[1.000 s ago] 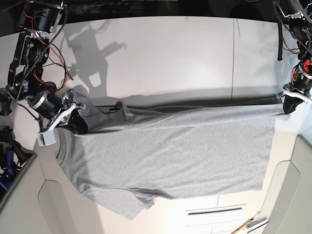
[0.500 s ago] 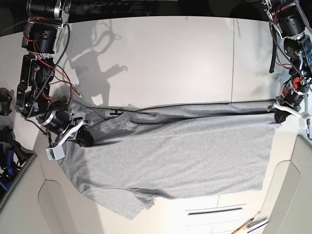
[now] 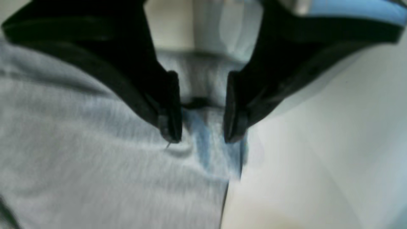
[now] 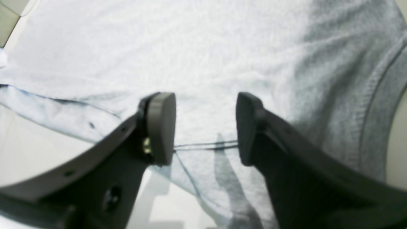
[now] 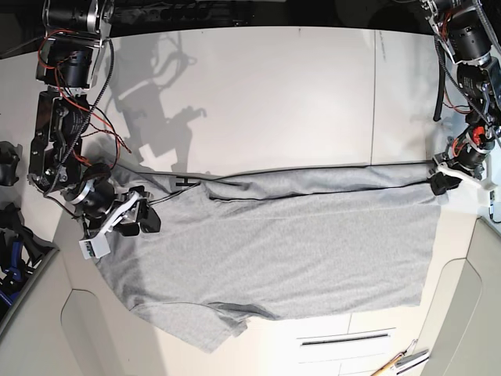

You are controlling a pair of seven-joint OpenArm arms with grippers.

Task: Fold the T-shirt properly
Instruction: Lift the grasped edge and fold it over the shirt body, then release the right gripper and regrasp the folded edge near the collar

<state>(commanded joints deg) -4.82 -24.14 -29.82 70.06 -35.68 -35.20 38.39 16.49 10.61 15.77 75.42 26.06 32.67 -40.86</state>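
Observation:
The light grey T-shirt point(image 5: 274, 251) lies spread across the white table point(image 5: 274, 94), its far edge folded over in a long band. A bit of black lettering point(image 5: 186, 182) peeks out at that fold. My left gripper point(image 5: 441, 182) sits at the shirt's far right corner. In the left wrist view the left gripper point(image 3: 202, 138) has its fingers apart over the hem of the T-shirt point(image 3: 79, 159). My right gripper point(image 5: 145, 222) is at the shirt's left end. The right wrist view shows the right gripper point(image 4: 205, 127) open just above the T-shirt point(image 4: 190, 47), near a ribbed band point(image 4: 378, 105).
Beige padded panels border the table's front left point(image 5: 31, 329) and front right point(image 5: 470, 313). A pencil and small tools point(image 5: 399, 362) lie at the front right edge. Dark and blue gear point(image 5: 9, 262) sits off the left edge.
Both grippers have let go of the shirt's far edge, which now lies flat. The right gripper moved toward the front; the left gripper stayed near the right corner.

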